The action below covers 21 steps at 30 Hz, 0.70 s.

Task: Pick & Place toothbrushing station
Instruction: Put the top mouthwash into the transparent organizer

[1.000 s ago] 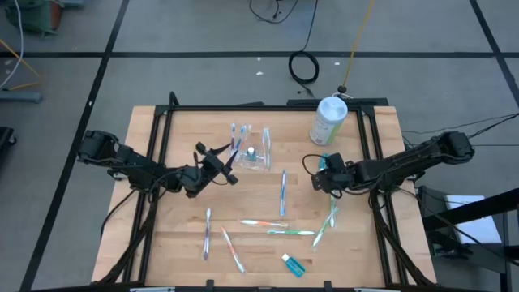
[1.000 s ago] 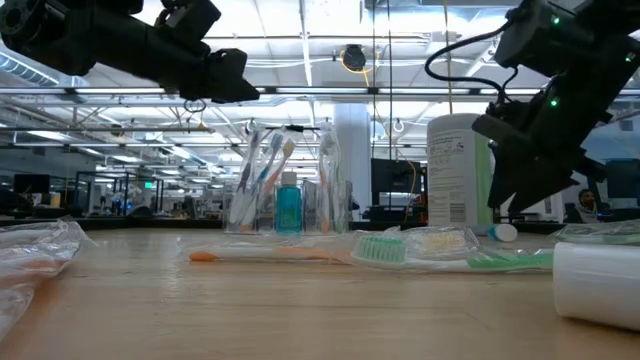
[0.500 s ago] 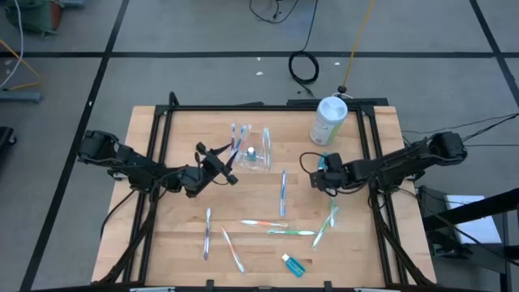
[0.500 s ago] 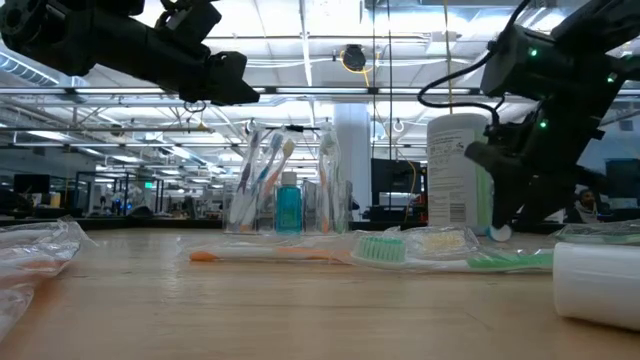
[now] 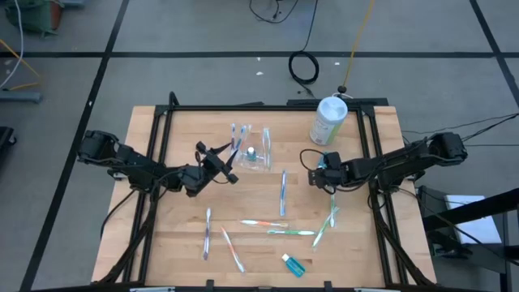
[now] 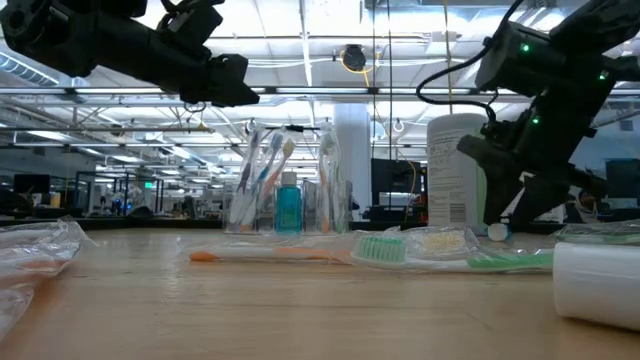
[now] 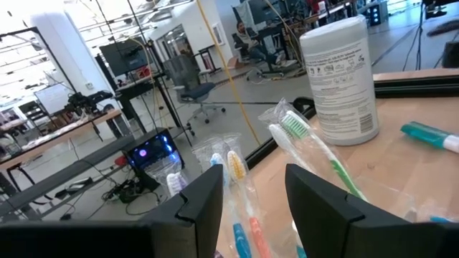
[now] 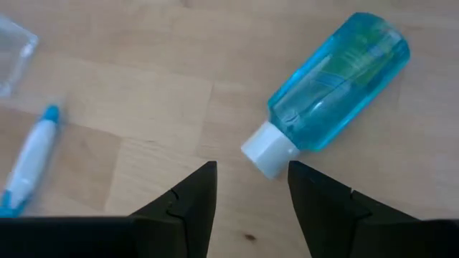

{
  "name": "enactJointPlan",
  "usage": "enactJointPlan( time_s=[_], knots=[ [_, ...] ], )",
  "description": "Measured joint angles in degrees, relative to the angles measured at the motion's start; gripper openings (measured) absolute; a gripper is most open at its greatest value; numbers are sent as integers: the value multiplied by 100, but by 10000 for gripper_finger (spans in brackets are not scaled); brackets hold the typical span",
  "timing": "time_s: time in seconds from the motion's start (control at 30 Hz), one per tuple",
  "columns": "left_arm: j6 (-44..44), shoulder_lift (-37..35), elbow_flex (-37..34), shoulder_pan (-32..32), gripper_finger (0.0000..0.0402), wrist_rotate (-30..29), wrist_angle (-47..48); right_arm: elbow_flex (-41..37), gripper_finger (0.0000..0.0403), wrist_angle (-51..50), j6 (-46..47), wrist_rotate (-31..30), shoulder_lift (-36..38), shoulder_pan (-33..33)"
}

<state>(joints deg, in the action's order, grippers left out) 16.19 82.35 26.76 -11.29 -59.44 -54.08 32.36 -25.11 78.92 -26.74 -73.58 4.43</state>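
Fingers of your right gripper (image 8: 247,172) stand apart and empty, hovering over the white cap of a blue bottle (image 8: 337,93) that lies flat on the wood, well to the right of the toothbrushing station (image 5: 251,152). Close there and you will likely pinch only the cap. The bottle is round and on its side, so it could roll or squirt out toward the white-and-green canister (image 5: 328,120) standing beyond it, still farther from the station.

Your left gripper (image 7: 251,179) is also parted, and I see nothing clamped in it. It hangs raised just to the left of the station, facing the wrapped brushes standing in its slots.

The station itself sits upright toward the back of the table, clear plastic and light. A nudge from that left arm could tip it or slide it, spilling the brushes. Watch too the loose toothbrush (image 5: 283,192) lying just in front of the station, since a low sweep from either arm would drag it.
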Motion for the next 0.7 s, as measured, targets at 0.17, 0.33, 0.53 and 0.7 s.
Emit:
enactJointPlan(
  time_s=[0.17, 0.33, 0.53, 0.7],
  knots=[
    [-208, 0, 0, 81, 157, 0, 28, 0, 167, 17, 459, 16, 213, -115],
    [-321, 0, 0, 113, 157, 0, 28, 0, 167, 21, 1210, 81, 238, -202],
    [-319, 0, 0, 109, 157, 0, 33, 0, 167, 42, 1829, 187, 197, -244],
    [-386, 0, 0, 109, 157, -1, 35, 0, 167, -71, 2157, 435, 185, -261]
  ],
)
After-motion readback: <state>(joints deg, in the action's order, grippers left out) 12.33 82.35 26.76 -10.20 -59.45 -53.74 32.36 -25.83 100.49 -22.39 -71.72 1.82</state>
